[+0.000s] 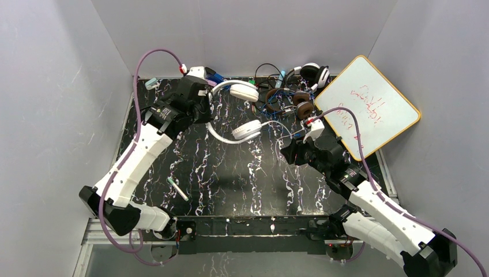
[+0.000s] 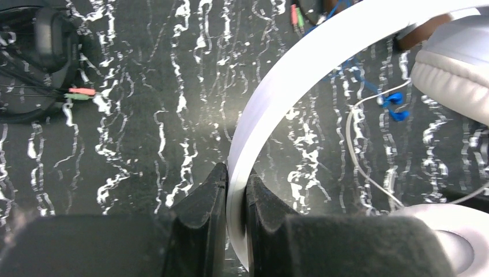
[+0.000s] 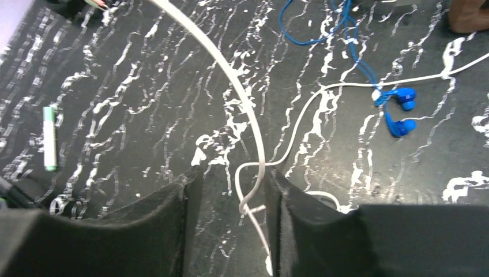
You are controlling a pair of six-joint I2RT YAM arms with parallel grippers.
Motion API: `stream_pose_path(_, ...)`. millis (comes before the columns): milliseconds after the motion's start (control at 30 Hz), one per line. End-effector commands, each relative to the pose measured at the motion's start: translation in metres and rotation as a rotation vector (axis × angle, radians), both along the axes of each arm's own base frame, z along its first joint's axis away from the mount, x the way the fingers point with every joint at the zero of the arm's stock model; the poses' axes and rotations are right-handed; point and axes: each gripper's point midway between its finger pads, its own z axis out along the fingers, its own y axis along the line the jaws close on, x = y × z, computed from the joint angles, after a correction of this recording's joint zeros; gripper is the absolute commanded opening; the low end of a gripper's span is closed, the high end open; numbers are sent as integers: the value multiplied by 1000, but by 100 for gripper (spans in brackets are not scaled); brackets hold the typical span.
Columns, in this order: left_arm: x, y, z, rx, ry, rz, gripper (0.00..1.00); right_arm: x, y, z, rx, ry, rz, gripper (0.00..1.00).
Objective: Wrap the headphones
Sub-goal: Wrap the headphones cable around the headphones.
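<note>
White headphones (image 1: 247, 130) held up above the black marbled top (image 1: 230, 184), headband (image 2: 288, 86) clamped edge-on in left gripper (image 2: 236, 193). Right gripper (image 3: 228, 179) jaws apart, straddling the white cord (image 3: 242, 95), not pinching. Other headsets (image 1: 300, 107) tangled at far edge

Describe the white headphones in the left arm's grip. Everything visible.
The white headphones are an over-ear set: a smooth, plastic-looking white headband and two round cups with puffy pale cushions. The left fingers pinch the headband at mid-arc, with the cups out to that arm's right. A thin white cord trails from it over the black marbled table and runs between the right fingers, which stand apart around it. The cups hang clear of the table.
</note>
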Motion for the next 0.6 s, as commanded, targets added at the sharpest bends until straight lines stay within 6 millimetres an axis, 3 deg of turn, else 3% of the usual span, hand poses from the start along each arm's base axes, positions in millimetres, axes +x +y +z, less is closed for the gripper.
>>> stream_pose_path(0, -5, -21, 44, -204, -62, -34, 0, 3, 15, 23, 76, -72, 63, 43)
stream_pose_path(100, -10, -44, 45, -297, -17, -101, 0, 5, 21, 38, 117, -130, 83, 21)
stream_pose_path(233, -20, -80, 47, -400, 35, -277, 0, 11, 30, 68, 170, -236, 117, 2)
stream_pose_path(367, -25, -84, 36, -383, 59, -333, 0, 25, 35, 101, 165, -324, 114, 1)
stream_pose_path(567, -32, -82, 36, -386, 54, -350, 0, 38, 37, 125, 128, -410, 103, 1)
